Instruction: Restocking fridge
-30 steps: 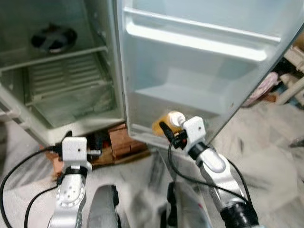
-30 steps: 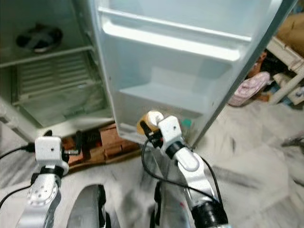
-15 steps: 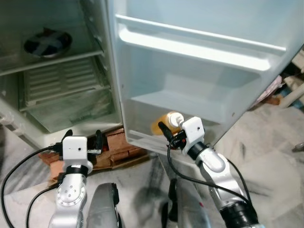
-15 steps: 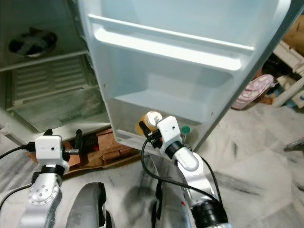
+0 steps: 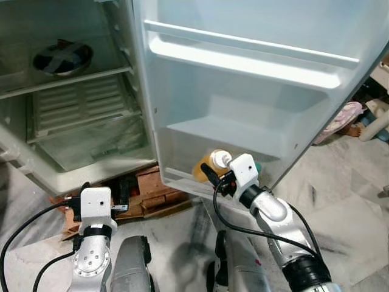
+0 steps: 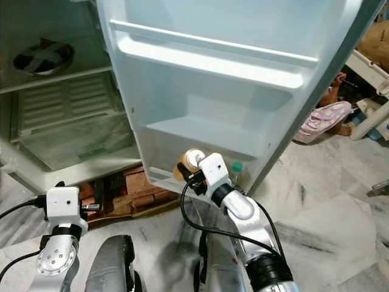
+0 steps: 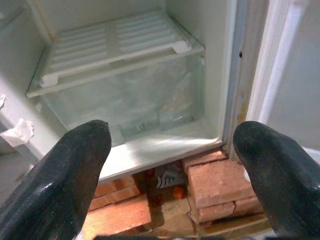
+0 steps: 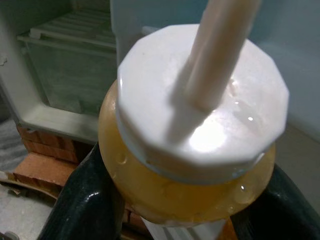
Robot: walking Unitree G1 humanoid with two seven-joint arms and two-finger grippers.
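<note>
My right gripper [image 5: 211, 171] is shut on an orange juice bottle [image 5: 206, 166] with a white cap [image 8: 200, 105]. It holds the bottle at the front rail of the open fridge door's bottom shelf [image 5: 181, 177]. In the right wrist view the two black fingers [image 8: 85, 200] clasp the bottle's shoulder on both sides. A green-capped bottle [image 6: 236, 166] stands in that same shelf, just right of the juice. My left gripper [image 7: 175, 135] is open and empty, low in front of the fridge body, facing the clear crisper drawer [image 7: 125, 100].
The fridge stands on red bricks [image 5: 152, 184]. A dark bowl [image 5: 62, 58] sits on an inner shelf, above a white slatted shelf [image 7: 110, 45]. Beyond the door on the right lie a pink cloth [image 6: 322, 115] and white furniture legs [image 6: 371, 118] on the marble floor.
The view has shifted as the camera moved. My right gripper has carried the juice bottle slightly closer to the door's bottom shelf. The left gripper stays low and open.
</note>
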